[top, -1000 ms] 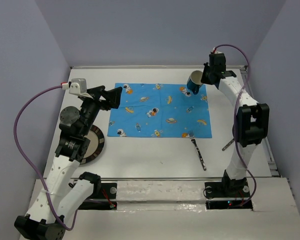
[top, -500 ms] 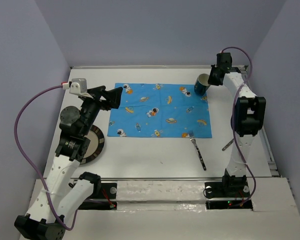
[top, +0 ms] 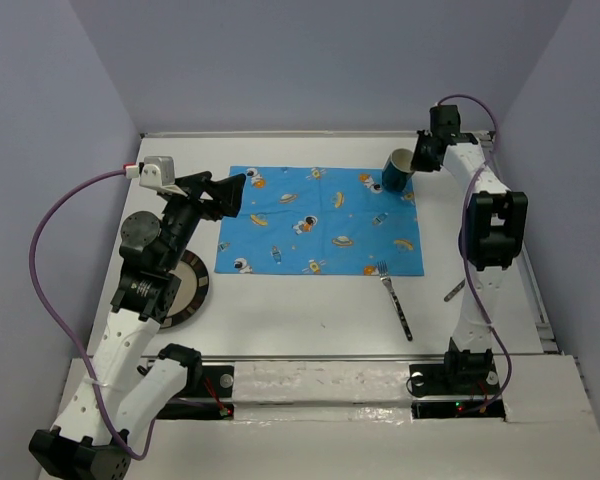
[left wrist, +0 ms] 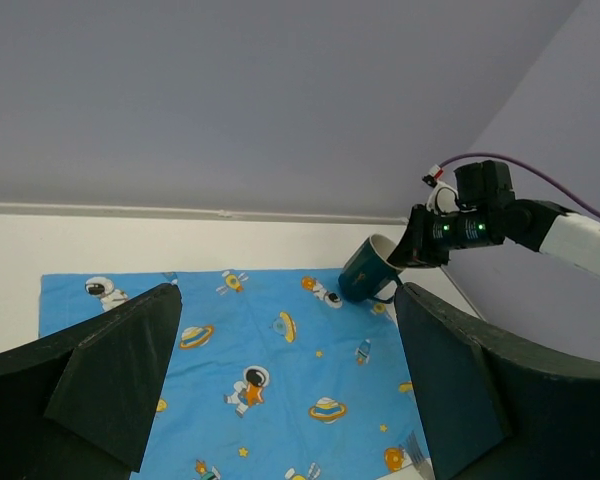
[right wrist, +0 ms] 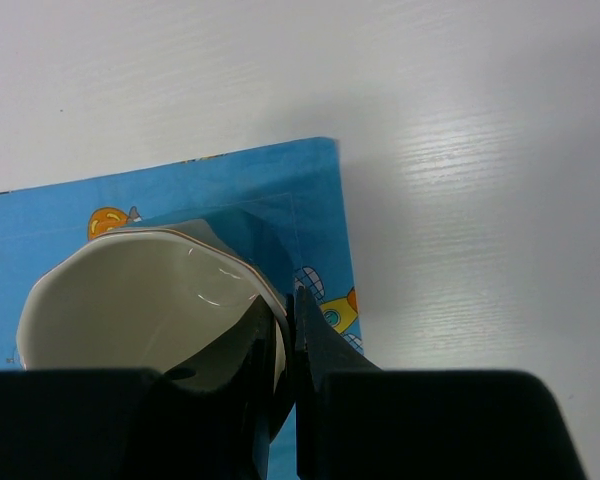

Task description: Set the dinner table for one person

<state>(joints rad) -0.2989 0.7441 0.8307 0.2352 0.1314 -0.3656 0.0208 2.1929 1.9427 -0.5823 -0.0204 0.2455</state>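
A dark teal mug (top: 397, 171) with a cream inside is tilted over the far right corner of the blue space-print mat (top: 320, 220), which lies on the white dinner table (top: 310, 300). My right gripper (top: 421, 155) is shut on the mug's rim (right wrist: 280, 300), one finger inside and one outside. The mug also shows in the left wrist view (left wrist: 370, 272). My left gripper (top: 232, 190) is open and empty, held above the mat's left edge. A fork (top: 395, 295) lies at the mat's near right corner. A dark-rimmed plate (top: 188, 290) sits under my left arm.
A second piece of cutlery (top: 455, 290) lies on the table right of the fork, beside the right arm. Grey walls close the table at the back and both sides.
My right gripper has lowered the mug and moved it a little to the right, at the mat's far right corner.
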